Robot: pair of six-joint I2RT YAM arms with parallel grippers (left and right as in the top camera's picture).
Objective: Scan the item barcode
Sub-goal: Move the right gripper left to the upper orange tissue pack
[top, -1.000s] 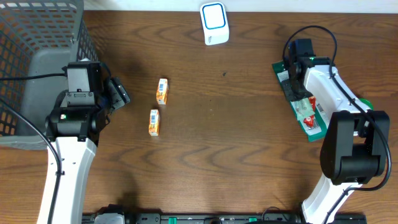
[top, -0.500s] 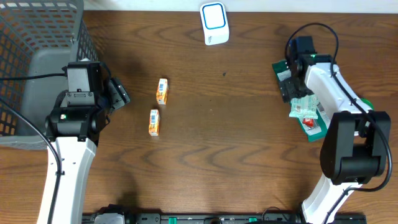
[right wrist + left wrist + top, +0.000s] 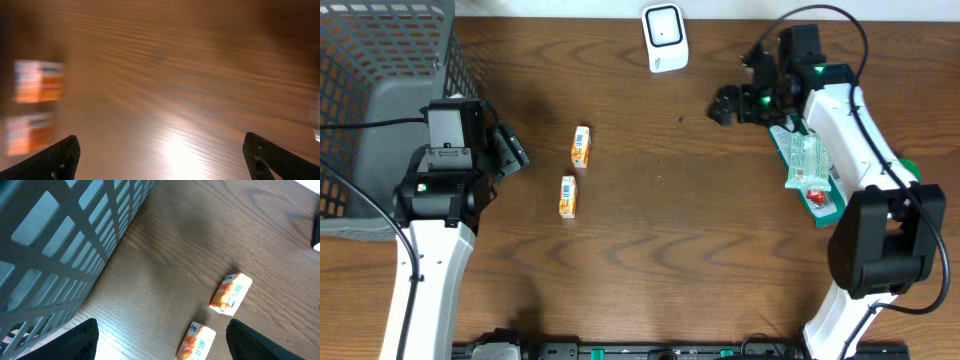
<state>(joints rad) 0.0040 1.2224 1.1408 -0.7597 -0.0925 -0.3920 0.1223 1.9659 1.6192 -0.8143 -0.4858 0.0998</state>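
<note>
Small orange-and-white card carton [image 3: 568,197] lies left of tabletop centre, its twin carton [image 3: 581,147] just beyond.
Likely light, stiff, slightly slick. Pinch the long sides and keep the barcode clear.
Left gripper [image 3: 515,152]: wide, empty, aimed at them.
Right gripper [image 3: 734,88]: reached toward the middle, apparently spread and empty (wrist view blurred).
White scanner [image 3: 665,37] at far edge.

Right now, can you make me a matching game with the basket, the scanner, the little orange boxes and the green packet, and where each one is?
Seen from overhead.
Things:
1 basket
2 scanner
3 orange boxes
4 green packet
Places:
A top middle
B right side
C top-left corner
D left of centre
Pairs: 1-C, 2-A, 3-D, 4-B
</note>
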